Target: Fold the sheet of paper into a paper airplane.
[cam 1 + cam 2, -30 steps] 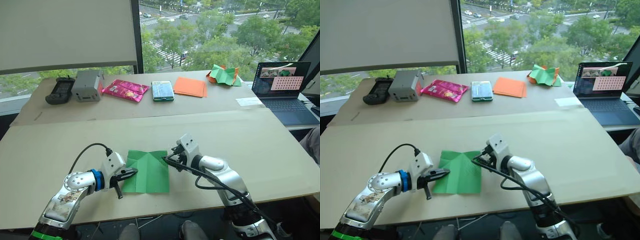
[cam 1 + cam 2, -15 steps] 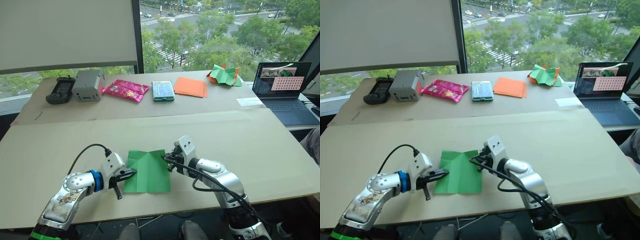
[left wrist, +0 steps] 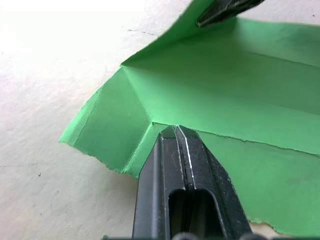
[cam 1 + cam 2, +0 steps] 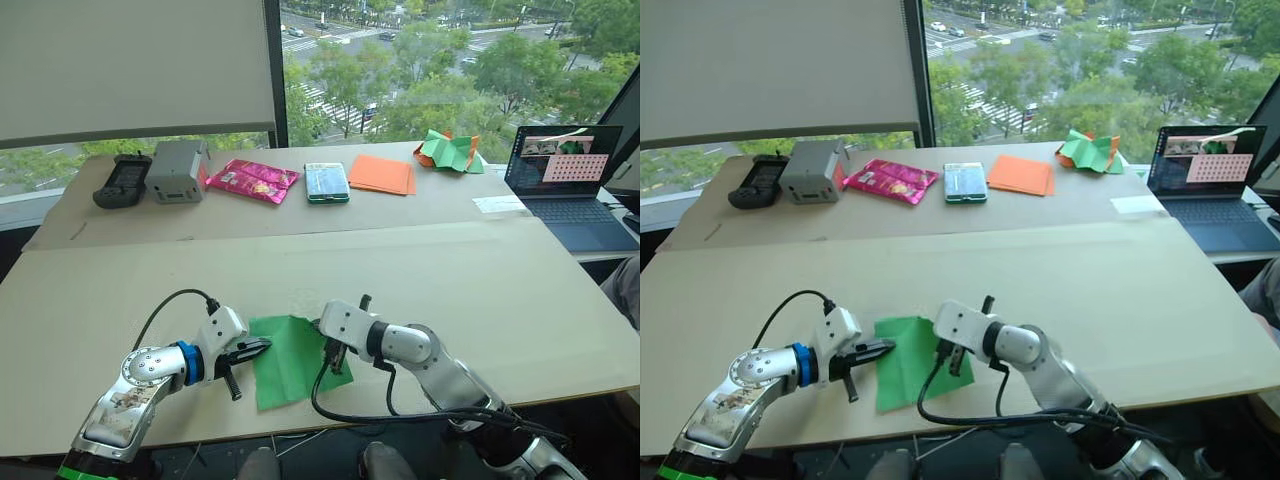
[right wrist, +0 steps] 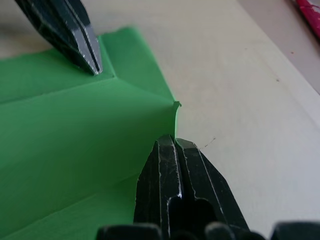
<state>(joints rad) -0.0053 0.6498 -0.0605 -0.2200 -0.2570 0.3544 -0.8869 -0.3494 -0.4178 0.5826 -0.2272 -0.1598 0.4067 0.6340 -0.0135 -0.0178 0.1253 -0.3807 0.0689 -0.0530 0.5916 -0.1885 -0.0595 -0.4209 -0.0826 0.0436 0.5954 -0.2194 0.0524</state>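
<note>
Left claw (image 3: 175, 131): fingers pressed together, resting on top of the sheet of paper (image 4: 290, 355) at a crease near its left edge. Right claw (image 5: 174, 142): fingers likewise closed, apparently nipping the sheet's right edge, though the contact itself is partly hidden. The green sheet lies creased on the near table (image 4: 520, 290) between both claws, its far right corner being drawn inward. On the far side rest orange sheets (image 4: 381, 173) and a laptop (image 4: 570, 180).
</note>
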